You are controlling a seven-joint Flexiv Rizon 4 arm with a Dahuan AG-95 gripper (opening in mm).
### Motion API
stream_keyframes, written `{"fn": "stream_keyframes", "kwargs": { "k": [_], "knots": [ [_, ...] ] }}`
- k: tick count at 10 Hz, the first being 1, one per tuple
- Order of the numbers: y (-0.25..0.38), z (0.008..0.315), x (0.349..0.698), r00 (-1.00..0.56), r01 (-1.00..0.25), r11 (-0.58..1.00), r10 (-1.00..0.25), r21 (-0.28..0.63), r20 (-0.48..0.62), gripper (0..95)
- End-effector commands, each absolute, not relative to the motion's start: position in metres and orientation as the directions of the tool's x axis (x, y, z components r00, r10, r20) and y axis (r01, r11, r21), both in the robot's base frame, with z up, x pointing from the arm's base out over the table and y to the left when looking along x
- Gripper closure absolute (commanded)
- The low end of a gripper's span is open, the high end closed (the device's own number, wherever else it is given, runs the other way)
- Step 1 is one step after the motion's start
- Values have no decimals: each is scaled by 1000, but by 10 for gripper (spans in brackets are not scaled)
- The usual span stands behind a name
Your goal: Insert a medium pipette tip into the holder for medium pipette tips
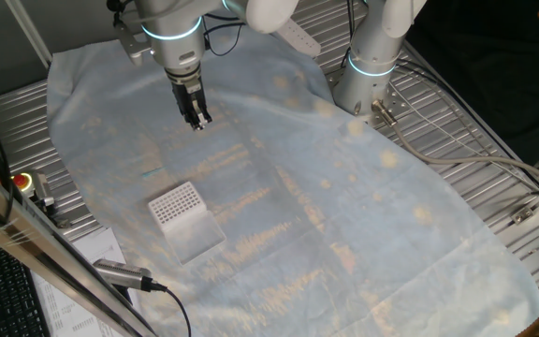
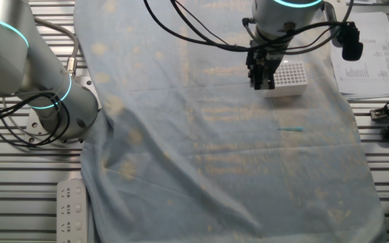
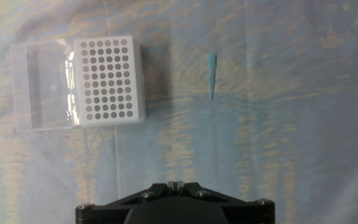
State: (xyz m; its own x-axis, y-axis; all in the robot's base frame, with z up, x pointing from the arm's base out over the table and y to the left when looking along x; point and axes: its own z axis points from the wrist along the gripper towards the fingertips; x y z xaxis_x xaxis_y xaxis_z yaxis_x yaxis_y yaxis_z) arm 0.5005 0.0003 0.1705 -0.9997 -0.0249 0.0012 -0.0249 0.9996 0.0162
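The gripper [image 1: 198, 120] hangs empty above the cloth; its jaws are closed. The medium pipette tip [image 3: 212, 76] lies flat just beside the holder [image 3: 107, 81], mid-table. Being so thin, it could slip when pinched.

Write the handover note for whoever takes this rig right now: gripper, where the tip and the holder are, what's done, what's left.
Gripper: empty, raised above the cloth; its fingers are closed.
Pipette tip: lying flat on the cloth, apart from the box, untouched.
Holder: white box with a grid of holes, on the cloth, its clear lid folded open beside it.
Done: nothing yet.
Left: pick up the tip, carry it to the holder, set it in a hole.
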Motion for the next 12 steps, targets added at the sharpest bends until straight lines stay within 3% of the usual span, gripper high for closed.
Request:
{"fn": "stream_keyframes", "kwargs": {
  "k": [1,7,12],
  "knots": [
    [0,170,502,-1000,-25,1000,-25,16,1,950],
    [-2,166,506,-1000,-22,1000,-22,14,3,950],
    [-28,153,549,-999,-32,999,-33,13,11,950]
  ]
}}
